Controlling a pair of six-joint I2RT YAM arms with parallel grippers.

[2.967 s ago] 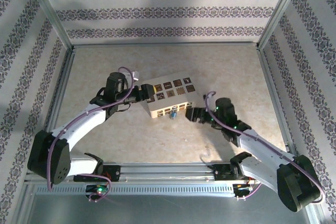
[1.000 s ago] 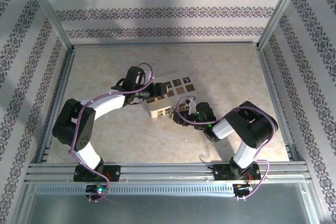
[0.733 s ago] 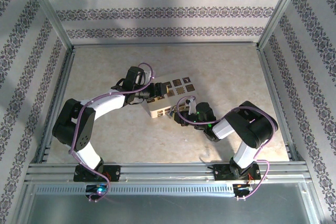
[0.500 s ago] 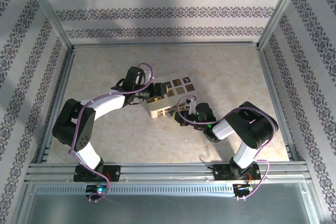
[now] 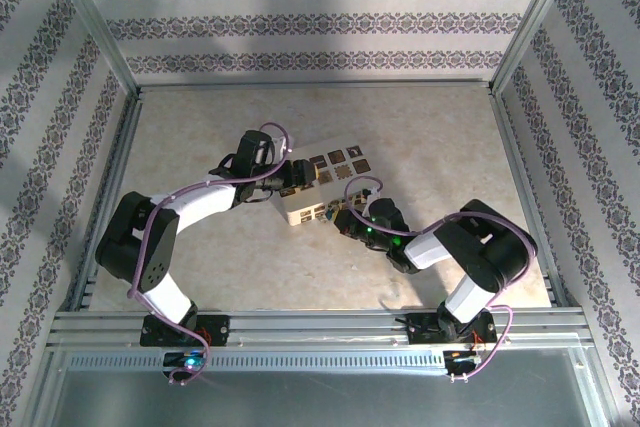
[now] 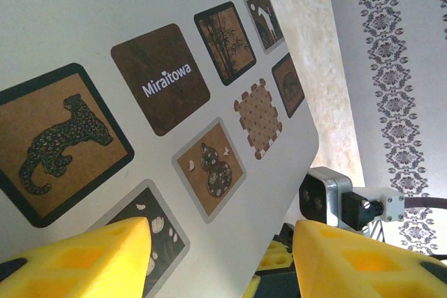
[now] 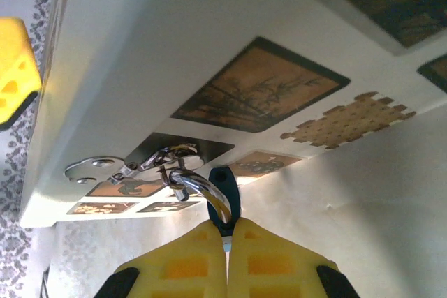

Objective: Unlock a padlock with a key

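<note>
Patterned walls (image 5: 320,22) fence a pale table (image 5: 200,117), with the cream box (image 5: 322,175) lying mid-surface. The left gripper (image 6: 220,256) is over the left part of the box's top with its fingers set wide, probably to brace it. I cannot tell whether they press on it. The right gripper (image 7: 225,239) is clenched on the blue padlock (image 7: 230,207) at the box's near side, likely steadying it where its shackle (image 7: 202,188) hooks the hasp (image 7: 150,162). A pale sliver (image 7: 225,245) in the pinch may be the key, but it is too small to tell.
</note>
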